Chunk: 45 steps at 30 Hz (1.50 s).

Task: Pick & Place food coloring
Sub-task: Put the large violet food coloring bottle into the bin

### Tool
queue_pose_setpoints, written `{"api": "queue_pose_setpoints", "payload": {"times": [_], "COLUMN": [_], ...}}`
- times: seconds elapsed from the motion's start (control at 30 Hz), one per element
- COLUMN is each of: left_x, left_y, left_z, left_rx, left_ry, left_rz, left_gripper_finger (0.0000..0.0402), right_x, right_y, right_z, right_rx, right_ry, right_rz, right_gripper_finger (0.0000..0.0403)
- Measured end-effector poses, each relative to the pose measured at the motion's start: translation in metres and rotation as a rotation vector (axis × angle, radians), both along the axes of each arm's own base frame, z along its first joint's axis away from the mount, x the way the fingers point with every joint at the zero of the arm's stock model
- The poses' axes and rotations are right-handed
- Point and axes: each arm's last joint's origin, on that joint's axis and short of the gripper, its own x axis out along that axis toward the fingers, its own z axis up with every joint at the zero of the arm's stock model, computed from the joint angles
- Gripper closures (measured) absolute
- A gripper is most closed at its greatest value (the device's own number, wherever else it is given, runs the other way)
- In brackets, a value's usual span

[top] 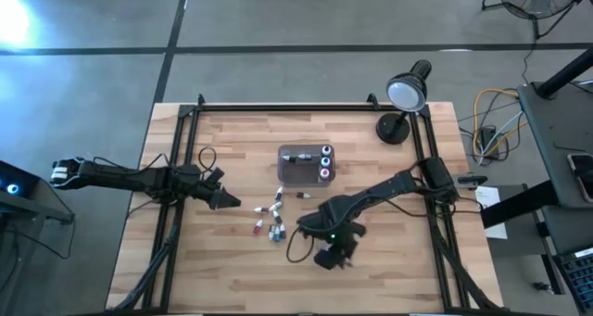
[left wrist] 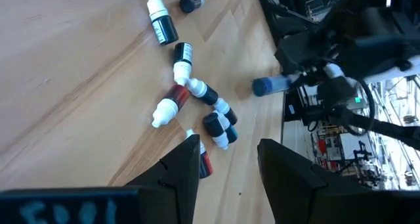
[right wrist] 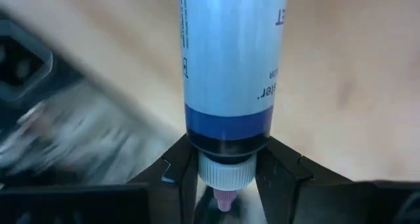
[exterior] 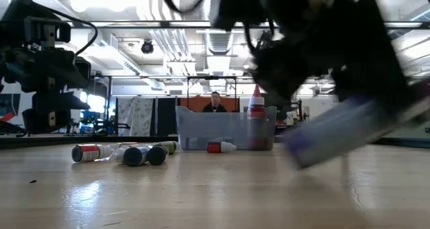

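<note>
A wooden surface (top: pixel 232 270) seen from above, with a dark robot arm on each side. The right claw (top: pixel 332 254) sits low over the front centre of the surface, clenched on a blue bottle (right wrist: pixel 230 66) of food colouring. In the right wrist view its two fingers (right wrist: pixel 177 168) pinch the bottle at the neck, just above the white cap (right wrist: pixel 225 171), with the blue body pointing away from the claw. In the low view the bottle (exterior: pixel 342 131) hangs tilted just above the wood, blurred.

The left claw (top: pixel 226 201) hovers at the left-centre of the surface, released, with a clear gap between its fingers (left wrist: pixel 180 175) and nothing in it. It points toward a loose pile (top: pixel 267 220) of small bottles lying on their sides near the middle of the surface, just beside that claw. The left wrist view shows red, dark and blue-green bottles with white caps (left wrist: pixel 190 92), some touching one another.

Behind the pile stands a clear grey tray (top: pixel 295 172). Three bottles (top: pixel 325 162) stand upright along its right edge. One small bottle (top: pixel 301 195) lies on the wood between the tray and the right claw.

A black desk lamp (top: pixel 406 95) stands at the back right corner. In the low view a person (exterior: pixel 215 103) sits in the room far behind the tray.
</note>
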Motion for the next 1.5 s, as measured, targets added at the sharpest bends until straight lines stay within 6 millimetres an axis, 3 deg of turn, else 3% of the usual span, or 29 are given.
{"api": "queue_pose_setpoints", "payload": {"times": [0.17,0.27,0.73,1.1,1.5], "left_x": [0.0,0.0,0.0,0.0,0.0], "left_y": [0.0,0.0,0.0,0.0,0.0], "left_z": [0.0,0.0,0.0,0.0,0.0], "left_rx": [0.026,0.038,0.083,0.083,0.083], "left_ry": [-0.006,-0.009,-0.02,-0.02,-0.02], "left_rz": [-0.012,-0.017,-0.038,-0.038,-0.038], "left_gripper_finger": [0.0271,0.0271,0.0271,0.0271,0.0271], "right_x": [-0.02,-0.033,-0.078,-0.102,-0.114], "right_y": [0.002,0.004,0.002,-0.002,-0.006], "right_z": [0.012,0.013,-0.018,-0.033,-0.047], "right_rx": [0.279,0.358,0.302,0.338,0.338], "right_ry": [0.296,0.404,0.684,0.744,0.748], "right_rz": [-0.013,-0.006,-0.041,-0.036,-0.036], "right_gripper_finger": [0.0297,0.0297,0.0293,0.0292,0.0273]}}
